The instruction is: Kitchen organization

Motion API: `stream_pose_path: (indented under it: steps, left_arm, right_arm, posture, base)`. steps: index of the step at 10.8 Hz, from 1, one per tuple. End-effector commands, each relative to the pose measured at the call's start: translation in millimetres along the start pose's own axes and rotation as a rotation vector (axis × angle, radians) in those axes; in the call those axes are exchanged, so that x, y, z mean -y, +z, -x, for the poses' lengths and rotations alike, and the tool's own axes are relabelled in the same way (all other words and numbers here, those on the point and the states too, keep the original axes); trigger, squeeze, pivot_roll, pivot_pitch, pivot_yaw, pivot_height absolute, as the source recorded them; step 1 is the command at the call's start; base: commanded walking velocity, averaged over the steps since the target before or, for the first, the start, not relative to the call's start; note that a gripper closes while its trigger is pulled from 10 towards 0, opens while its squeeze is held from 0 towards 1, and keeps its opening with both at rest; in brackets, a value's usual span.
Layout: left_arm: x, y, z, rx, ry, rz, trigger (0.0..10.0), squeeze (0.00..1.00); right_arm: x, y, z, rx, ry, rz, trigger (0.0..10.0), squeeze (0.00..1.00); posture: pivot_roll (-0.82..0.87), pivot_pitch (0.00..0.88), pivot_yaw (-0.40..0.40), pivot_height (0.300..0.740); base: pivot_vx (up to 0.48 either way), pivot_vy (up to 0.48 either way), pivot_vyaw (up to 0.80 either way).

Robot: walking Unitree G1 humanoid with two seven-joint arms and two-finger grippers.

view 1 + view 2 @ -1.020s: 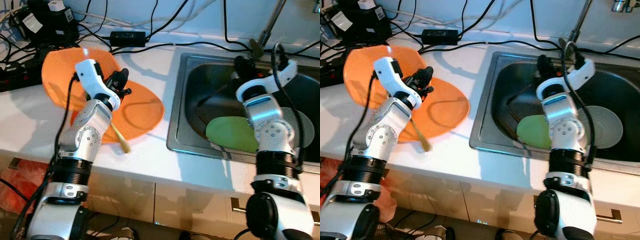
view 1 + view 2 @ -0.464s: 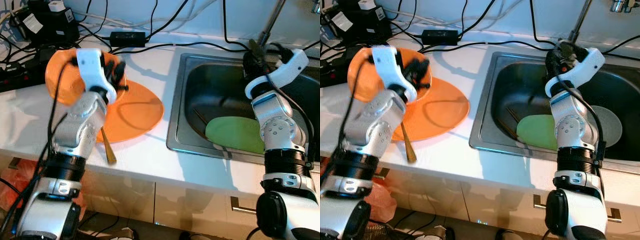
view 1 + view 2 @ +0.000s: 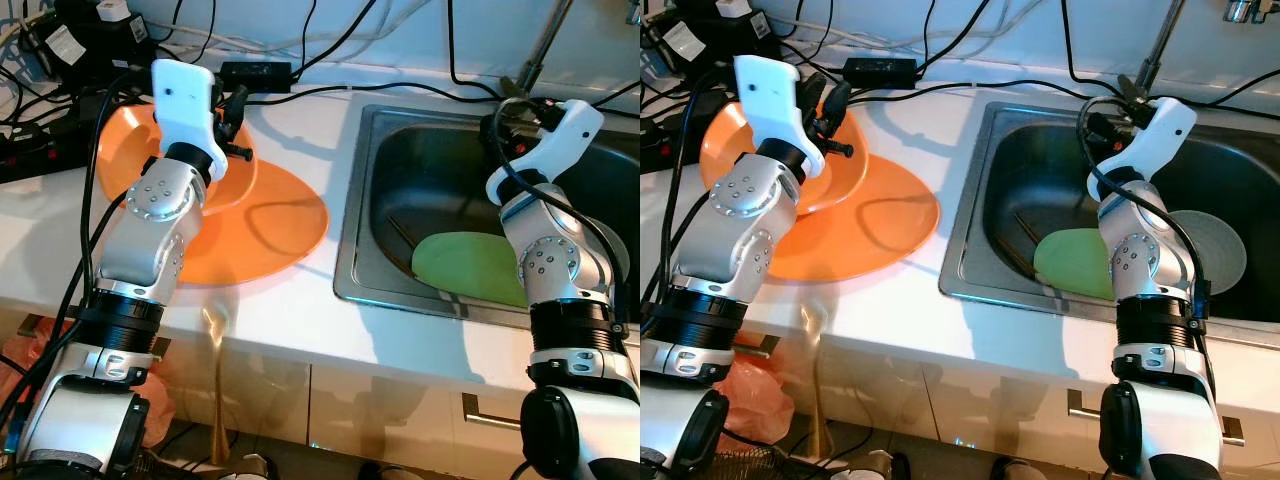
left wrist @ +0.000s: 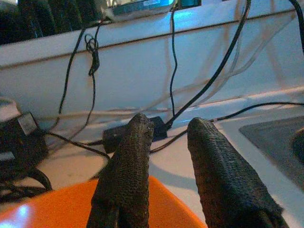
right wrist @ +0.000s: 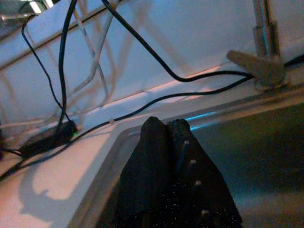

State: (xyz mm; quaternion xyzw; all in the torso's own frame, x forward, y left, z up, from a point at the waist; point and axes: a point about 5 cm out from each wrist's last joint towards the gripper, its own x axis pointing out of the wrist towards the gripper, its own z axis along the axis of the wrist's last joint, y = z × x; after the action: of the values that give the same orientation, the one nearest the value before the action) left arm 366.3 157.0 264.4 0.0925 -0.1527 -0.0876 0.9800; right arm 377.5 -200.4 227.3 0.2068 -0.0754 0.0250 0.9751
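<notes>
Left hand raised above orange bowl, fingers spread, gripping nothing. Bowl resting on orange plate on white table, left of sink. Right hand held over sink, fingers pressed together, empty; green plate and grey plate lying in basin. Blurred wooden utensil seen below table edge. Advised: lower left hand squarely, clamp bowl rim firmly, avoid trailing cables.
</notes>
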Motion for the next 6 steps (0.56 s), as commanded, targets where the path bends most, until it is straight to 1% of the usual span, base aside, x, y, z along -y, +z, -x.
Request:
stream_pose_path:
  steps: [1, 2, 5, 6]
  left_arm:
    - [-1.3, 24.6, -5.7, 0.096, -0.033, -0.271, 10.0, 0.0]
    - [0.2, 22.7, -7.2, 0.092, -0.029, -0.253, 10.0, 0.0]
    - [6.0, 22.0, -10.3, 0.096, -0.029, -0.232, 10.0, 0.0]
    - [6.7, 22.9, -10.7, 0.102, -0.029, -0.228, 10.0, 0.0]
  right_arm:
    - [3.1, -0.2, 1.2, 0.002, 0.006, 0.042, 10.0, 0.0]
    - [1.5, -2.2, 0.8, -0.009, 0.017, 0.069, 10.0, 0.0]
    - [1.3, -6.8, 0.6, -0.026, 0.014, 0.086, 10.0, 0.0]
    - [2.8, -10.3, 1.1, -0.041, 0.012, 0.114, 10.0, 0.0]
  posture:
    - [0.07, 0.131, 0.004, 0.723]
    - [0.07, 0.13, 0.005, 0.723]
    - [0.07, 0.129, 0.006, 0.723]
    - [0.07, 0.129, 0.005, 0.723]
  base:
    - [0.0, 0.0, 0.0]
    - [0.0, 0.0, 0.0]
    - [0.0, 0.0, 0.0]
    - [0.0, 0.0, 0.0]
